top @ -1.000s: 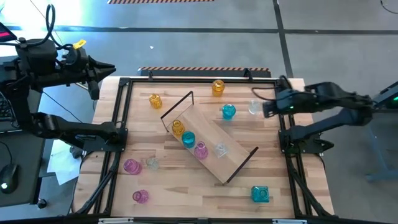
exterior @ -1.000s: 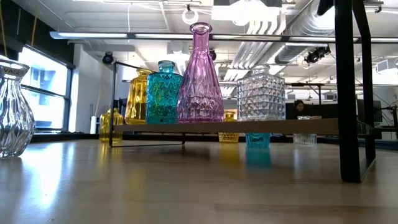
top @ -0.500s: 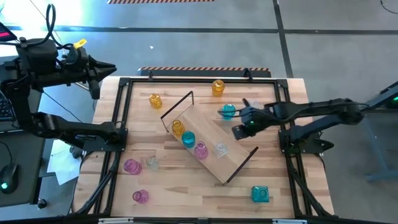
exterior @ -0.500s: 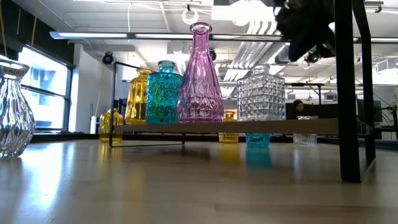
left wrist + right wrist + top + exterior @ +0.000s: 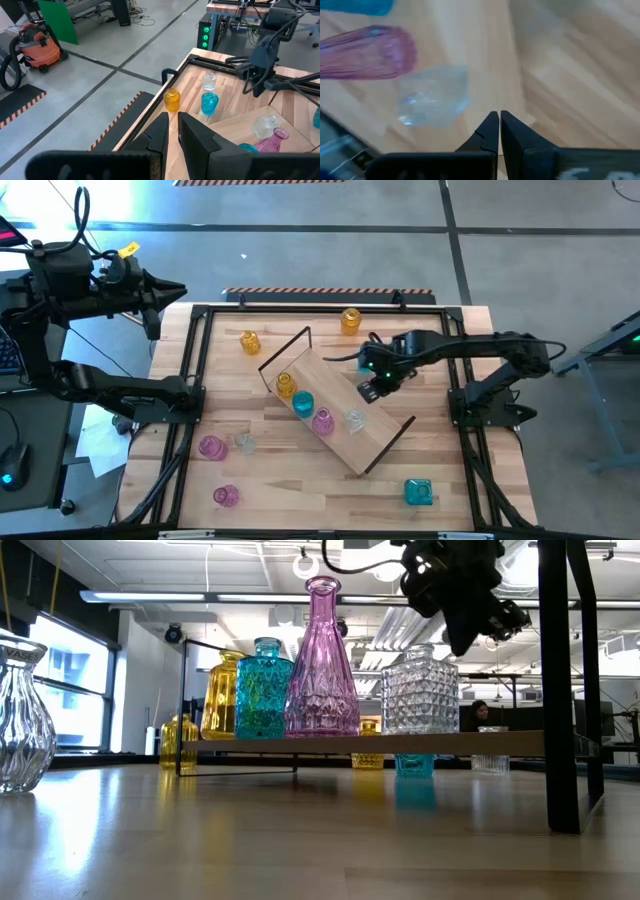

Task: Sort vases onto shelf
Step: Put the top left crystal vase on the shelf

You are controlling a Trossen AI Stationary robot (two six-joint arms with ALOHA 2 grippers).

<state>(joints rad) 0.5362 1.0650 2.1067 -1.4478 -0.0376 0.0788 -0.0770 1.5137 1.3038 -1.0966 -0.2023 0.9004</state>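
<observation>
The light-wood shelf [image 5: 335,415] lies slantwise in the middle of the table. On it stand an amber vase [image 5: 286,385], a teal vase [image 5: 302,404], a pink vase [image 5: 322,421] and a clear vase [image 5: 354,420], all upright on their bases. My right gripper [image 5: 367,388] is shut and empty. It hovers over the shelf's far right part, above and beside the clear vase [image 5: 434,102]; it also shows in the low view [image 5: 468,640]. My left gripper [image 5: 182,289] is shut and waits off the table's far left corner.
Loose vases stand on the table: amber [image 5: 249,342] and amber [image 5: 350,320] at the far side, teal [image 5: 210,102] and clear [image 5: 209,80] under my right arm, pink [image 5: 211,447], clear [image 5: 243,442] and pink [image 5: 226,495] near left, teal [image 5: 418,492] near right.
My right gripper has gone from the table's far right edge toward the left and a little nearer, out over the shelf, and now hangs above the clear vase's side. It stays shut. No vase has moved.
</observation>
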